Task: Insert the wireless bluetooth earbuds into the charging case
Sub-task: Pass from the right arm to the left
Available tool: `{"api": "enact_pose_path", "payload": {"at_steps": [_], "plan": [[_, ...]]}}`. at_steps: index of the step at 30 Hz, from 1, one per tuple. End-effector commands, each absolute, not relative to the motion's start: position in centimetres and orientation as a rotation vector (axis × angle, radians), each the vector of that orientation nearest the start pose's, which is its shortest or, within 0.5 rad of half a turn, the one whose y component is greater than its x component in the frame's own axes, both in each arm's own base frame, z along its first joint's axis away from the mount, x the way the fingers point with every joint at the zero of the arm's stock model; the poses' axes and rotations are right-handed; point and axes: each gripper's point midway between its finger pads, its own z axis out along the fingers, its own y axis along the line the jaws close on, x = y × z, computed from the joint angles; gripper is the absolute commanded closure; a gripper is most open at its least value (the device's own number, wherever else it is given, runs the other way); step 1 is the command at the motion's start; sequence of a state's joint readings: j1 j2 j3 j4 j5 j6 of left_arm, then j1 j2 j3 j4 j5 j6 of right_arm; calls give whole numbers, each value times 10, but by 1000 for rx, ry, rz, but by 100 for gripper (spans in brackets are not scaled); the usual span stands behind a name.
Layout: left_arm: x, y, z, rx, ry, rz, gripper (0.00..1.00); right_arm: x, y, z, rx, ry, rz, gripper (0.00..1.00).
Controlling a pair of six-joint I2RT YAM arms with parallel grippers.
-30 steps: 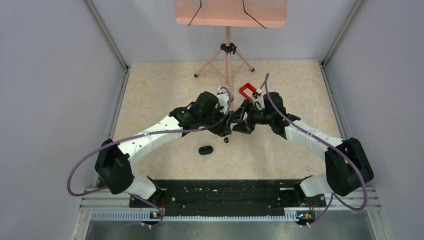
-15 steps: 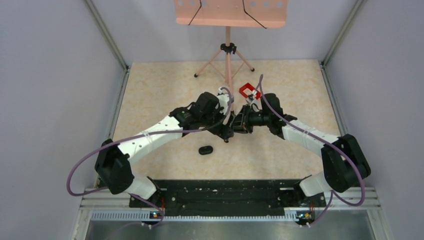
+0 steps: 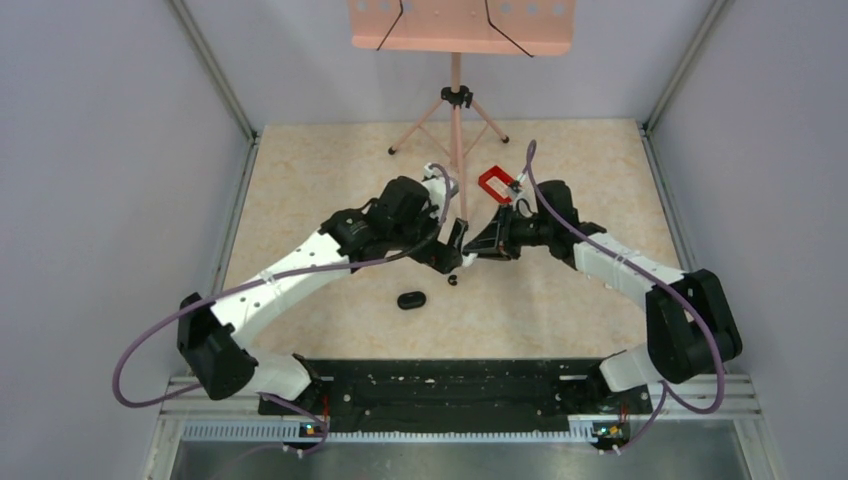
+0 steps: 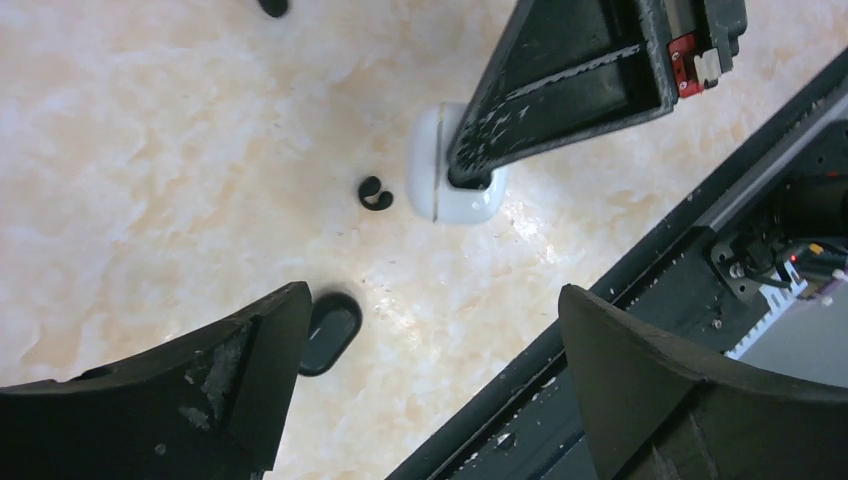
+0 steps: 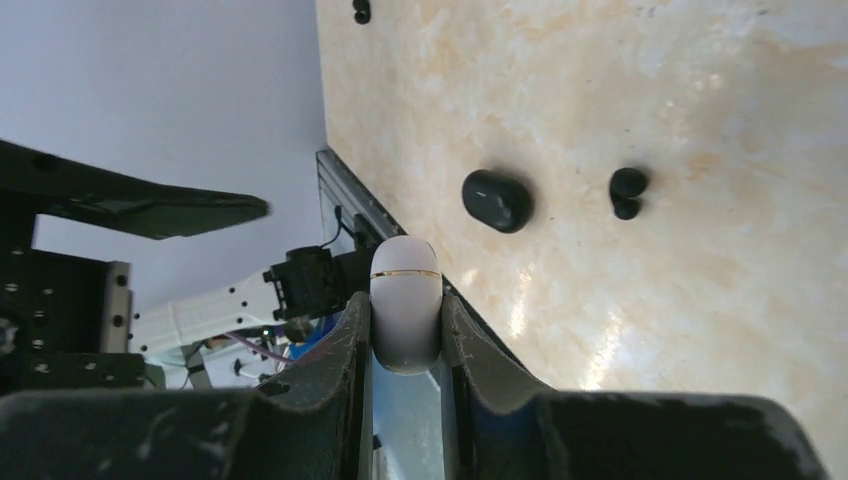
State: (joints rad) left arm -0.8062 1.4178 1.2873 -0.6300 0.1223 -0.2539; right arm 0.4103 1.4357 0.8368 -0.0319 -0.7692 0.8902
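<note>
The charging case [image 3: 411, 299] lies on the tabletop [image 3: 320, 190] near its middle, on the side toward the arms' bases. A lone earbud [image 3: 452, 280] sits just to its right and slightly farther back, the two apart. Directly behind the earbud, the left end effector [image 3: 452, 250] and the right end effector [image 5: 405, 300] come close together, one from each side. A small rounded object [image 5: 405, 335] sits between the right end effector's fingers. Behind that end effector lies a frame [image 3: 493, 183], just right of the pole of a music stand [image 3: 456, 95], whose tripod feet rest on the tabletop's far end.
</note>
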Motion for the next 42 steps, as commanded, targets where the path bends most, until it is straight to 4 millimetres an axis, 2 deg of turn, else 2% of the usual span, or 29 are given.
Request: {"api": "enact_pose_path", "payload": {"at_steps": [1, 3, 5, 7, 9, 12, 17, 21, 25, 31, 38, 42], "plan": [[255, -268, 247, 518, 2180, -582, 1, 269, 263, 184, -78, 2332, 1476, 100], [254, -267, 254, 502, 2127, -649, 1, 266, 264, 191, -150, 2293, 1494, 100], [244, -271, 255, 548, 2111, -782, 4, 262, 266, 198, -213, 2255, 1533, 100], [243, -267, 256, 477, 2133, -913, 16, 257, 267, 201, -274, 2235, 1558, 100], [243, -263, 257, 403, 2126, -1040, 22, 254, 266, 201, -310, 2218, 1549, 100], [240, -260, 261, 344, 2108, -1221, 22, 253, 265, 211, -380, 2110, 1531, 100], [218, -280, 253, 495, 2104, -1459, 15, 243, 265, 241, -502, 1902, 1555, 100], [210, -290, 258, 578, 2068, -1583, 14, 226, 271, 255, -603, 1852, 1667, 100], [214, -296, 268, 604, 2014, -1619, 21, 212, 278, 261, -681, 1823, 1709, 100], [215, -302, 264, 629, 2045, -1655, 29, 203, 287, 263, -729, 1815, 1758, 100], [210, -310, 266, 639, 2036, -1680, 36, 202, 292, 263, -743, 1823, 1786, 100], [207, -315, 271, 650, 2006, -1716, 44, 203, 293, 262, -740, 1832, 1790, 100]]}}
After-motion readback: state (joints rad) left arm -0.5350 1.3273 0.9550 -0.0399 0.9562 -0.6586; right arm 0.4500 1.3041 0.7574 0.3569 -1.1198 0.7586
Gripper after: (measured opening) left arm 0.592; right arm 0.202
